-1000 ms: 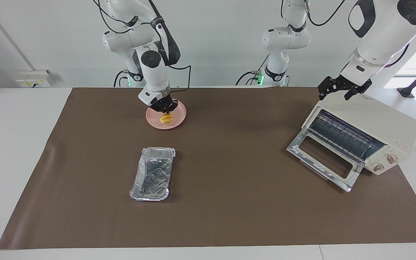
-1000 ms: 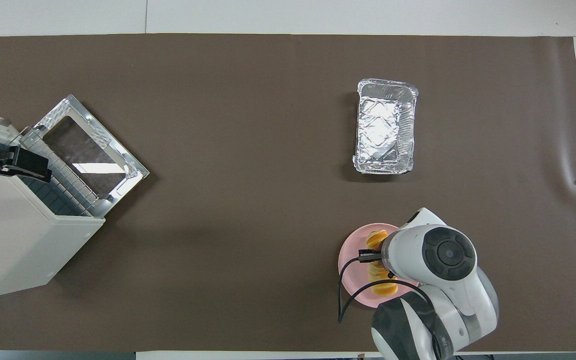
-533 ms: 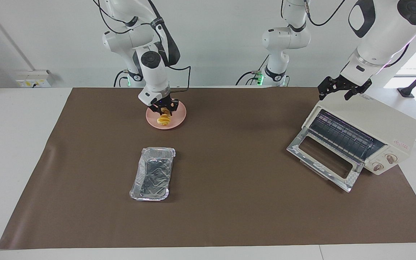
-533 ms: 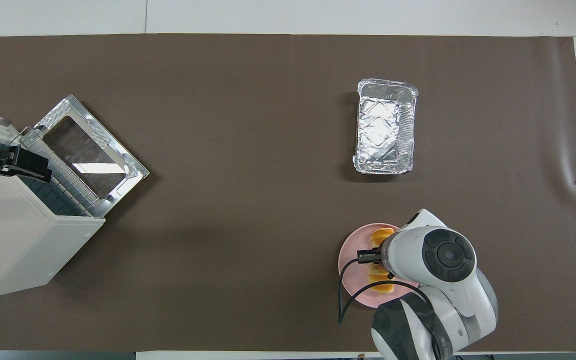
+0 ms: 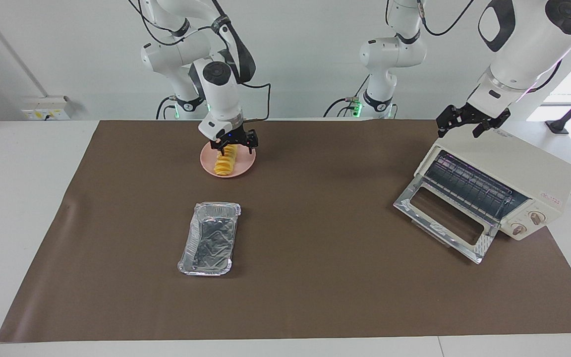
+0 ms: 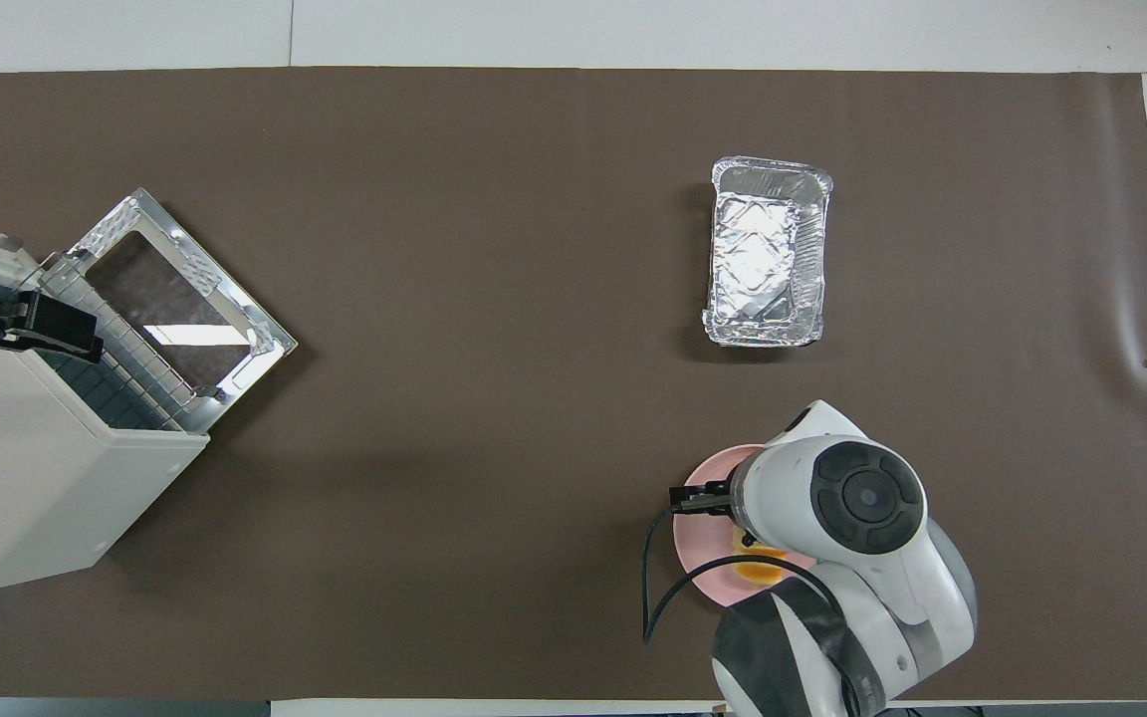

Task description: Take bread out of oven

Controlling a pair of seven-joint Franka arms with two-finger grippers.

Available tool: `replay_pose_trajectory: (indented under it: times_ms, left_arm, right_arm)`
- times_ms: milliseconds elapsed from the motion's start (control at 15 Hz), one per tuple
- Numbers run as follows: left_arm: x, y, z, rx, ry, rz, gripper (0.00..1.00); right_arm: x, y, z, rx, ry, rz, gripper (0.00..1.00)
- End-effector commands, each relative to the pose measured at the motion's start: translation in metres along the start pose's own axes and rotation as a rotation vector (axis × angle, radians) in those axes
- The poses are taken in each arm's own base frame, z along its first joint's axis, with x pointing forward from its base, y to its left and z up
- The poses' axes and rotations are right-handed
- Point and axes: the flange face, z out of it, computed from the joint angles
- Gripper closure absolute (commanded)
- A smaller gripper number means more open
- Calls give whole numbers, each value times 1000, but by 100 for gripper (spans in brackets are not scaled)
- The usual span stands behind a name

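Nearest the robots, toward the right arm's end of the table, we find the round pink plate (image 5: pixel 244 166) with the bread (image 5: pixel 224 164) lying on it, a ridged golden-yellow loaf resting free. The right gripper (image 5: pixel 233 145) hangs directly over the plate and the loaf's nearer end; its fingers stand spread apart and grasp nothing. In the overhead view the right arm's wrist covers most of the plate, and only a small yellow part of the loaf shows.

Toward the left arm's end we find the oven (image 5: pixel 523 173), a cream-white toaster oven. Its glass door (image 5: pixel 443 219) is folded down onto the brown mat (image 5: pixel 315 277), and the wire rack (image 5: pixel 469 186) shows inside the cavity. The left gripper (image 5: pixel 466 122) waits over the oven's top edge, fingers spread, holding nothing.

Farther from the robots than the plate, and well apart from it, the crinkled foil tray (image 5: pixel 209 239) sits on the mat.
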Motion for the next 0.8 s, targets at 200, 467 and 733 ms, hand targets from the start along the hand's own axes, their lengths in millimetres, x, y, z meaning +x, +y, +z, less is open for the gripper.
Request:
replay_pose_trajectory:
  times_ms: [200, 467, 733]
  left_arm:
    - [-6, -2, -4, 7, 8, -6, 0]
    - [-6, -2, -4, 7, 8, -6, 0]
    - [-6, -1, -4, 8, 8, -4, 0]
  right_arm:
    - [91, 9, -77, 50, 47, 88, 0]
    - [135, 44, -109, 55, 91, 71, 0]
    - [155, 75, -125, 49, 108, 49, 0]
